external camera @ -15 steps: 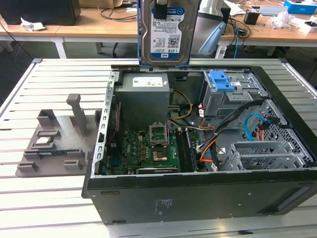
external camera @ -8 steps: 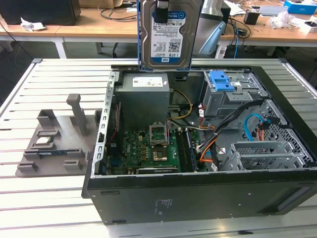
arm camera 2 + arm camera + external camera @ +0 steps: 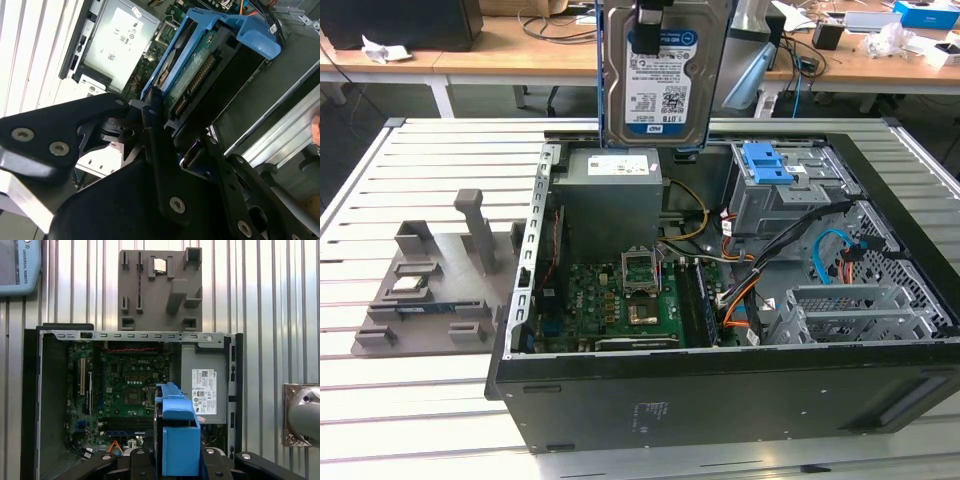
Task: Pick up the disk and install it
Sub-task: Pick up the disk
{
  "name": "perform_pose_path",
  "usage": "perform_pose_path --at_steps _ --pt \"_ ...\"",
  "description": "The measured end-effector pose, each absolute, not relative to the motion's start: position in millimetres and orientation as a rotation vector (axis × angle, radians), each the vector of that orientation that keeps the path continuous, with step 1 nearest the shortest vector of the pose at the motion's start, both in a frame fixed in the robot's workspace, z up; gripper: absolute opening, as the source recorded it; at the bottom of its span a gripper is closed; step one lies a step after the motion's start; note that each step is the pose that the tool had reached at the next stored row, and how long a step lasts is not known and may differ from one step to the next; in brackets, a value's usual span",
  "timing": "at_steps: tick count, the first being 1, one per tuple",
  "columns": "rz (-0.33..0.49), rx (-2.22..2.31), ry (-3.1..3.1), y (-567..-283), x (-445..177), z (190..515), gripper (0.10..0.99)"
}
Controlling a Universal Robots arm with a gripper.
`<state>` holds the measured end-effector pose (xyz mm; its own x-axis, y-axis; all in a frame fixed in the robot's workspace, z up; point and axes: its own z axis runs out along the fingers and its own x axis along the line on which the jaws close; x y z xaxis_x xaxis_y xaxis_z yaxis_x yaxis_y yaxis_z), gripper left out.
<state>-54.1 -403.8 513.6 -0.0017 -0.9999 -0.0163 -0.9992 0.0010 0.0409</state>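
Disk (image 3: 660,75), upright over the open case (image 3: 720,400)
Clamped at its top end between the jaws; probably stiff, heavyish, shock-sensitive.

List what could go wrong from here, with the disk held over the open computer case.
1. The gripper clamps the disk by one end, upright above the power supply. A slip could drop it onto that or onto the motherboard.
2. Loose cables run beside the drive cage. The disk's blue frame might snag them if it is lowered there.
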Motion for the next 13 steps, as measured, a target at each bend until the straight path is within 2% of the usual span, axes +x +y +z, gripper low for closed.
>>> perform_pose_path --at_steps 13 --pt "-0.063 2.207 -2.21 -428.4 -54.1 511.0 0.365"
